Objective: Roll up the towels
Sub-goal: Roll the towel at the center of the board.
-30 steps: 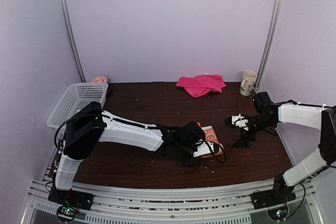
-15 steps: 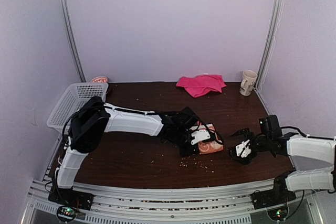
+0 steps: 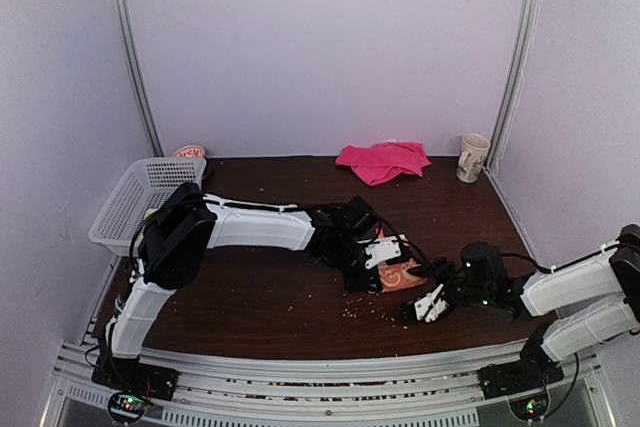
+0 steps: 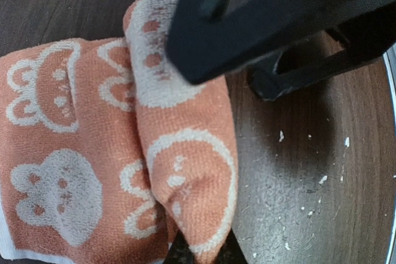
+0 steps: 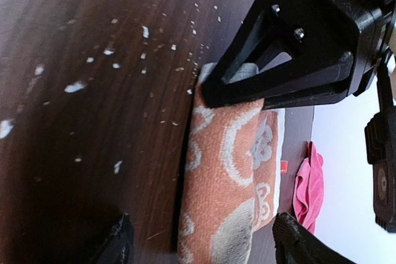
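Note:
The orange towel (image 3: pixel 402 276) with cream cartoon figures lies partly rolled at the table's centre. My left gripper (image 3: pixel 383 256) is shut on the rolled fold (image 4: pixel 185 171), and its fingertips (image 4: pixel 185 256) pinch the cloth at the bottom of the left wrist view. My right gripper (image 3: pixel 424 303) is low at the near end of the roll. It is open, with one finger (image 5: pixel 119 243) on bare table and the other finger (image 5: pixel 292 237) beyond the towel (image 5: pixel 226 171), straddling it. The pink towel (image 3: pixel 383 160) lies crumpled at the back of the table.
A white lattice basket (image 3: pixel 140 197) stands at the left edge with a bowl (image 3: pixel 188 152) behind it. A cream mug (image 3: pixel 472 157) sits at the back right. Pale crumbs (image 3: pixel 365 309) are scattered on the dark table in front of the towel.
My right arm has swung down and left from the table's right side to the orange towel's near end, and its jaws have narrowed a little. My left gripper has shifted slightly back with the towel.

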Controlling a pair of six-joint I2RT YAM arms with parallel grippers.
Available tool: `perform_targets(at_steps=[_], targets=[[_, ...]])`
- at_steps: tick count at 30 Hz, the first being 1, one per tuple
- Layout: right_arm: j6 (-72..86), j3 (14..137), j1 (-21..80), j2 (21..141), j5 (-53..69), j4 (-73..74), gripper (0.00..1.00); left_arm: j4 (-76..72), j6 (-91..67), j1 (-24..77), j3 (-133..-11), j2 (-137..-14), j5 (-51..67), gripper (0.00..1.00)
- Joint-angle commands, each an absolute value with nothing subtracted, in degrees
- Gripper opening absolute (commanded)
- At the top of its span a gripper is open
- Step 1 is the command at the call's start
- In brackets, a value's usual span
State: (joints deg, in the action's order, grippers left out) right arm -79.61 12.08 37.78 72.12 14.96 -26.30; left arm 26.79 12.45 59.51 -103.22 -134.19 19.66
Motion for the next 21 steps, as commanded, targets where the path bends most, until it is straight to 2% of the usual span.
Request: perform_targets(at_steps=[1,4,8,14,18,21], targets=[[-74.8,15.6,41.0,78.9,2.7,-34.4,0.76,30.7,11.8,59.0,-104.3,-137.8,21.3,0.07],[-73.9,16.3,42.3,82.0,-0.4,-36.8,0.75,30.7,11.8,58.8,-104.2,-138.1,21.7,0.07],[-73.3,17.0,43.6,84.1,-1.8,-36.8,0.68,30.7,11.9,58.6,-104.3,-138.3,22.2,0.07],[-72.6,18.7,44.9,86.3,-3.6,-35.1,0.42,30.7,12.0,58.3,-104.3,-138.2,22.8,0.07],[-71.8,19.9,45.3,86.7,-3.4,-31.8,0.32,30.7,12.0,58.2,-104.2,-138.0,23.0,0.08],[-71.2,20.7,45.4,86.7,-3.2,-29.3,0.22,30.7,12.1,58.2,-103.9,-137.6,22.9,0.14]])
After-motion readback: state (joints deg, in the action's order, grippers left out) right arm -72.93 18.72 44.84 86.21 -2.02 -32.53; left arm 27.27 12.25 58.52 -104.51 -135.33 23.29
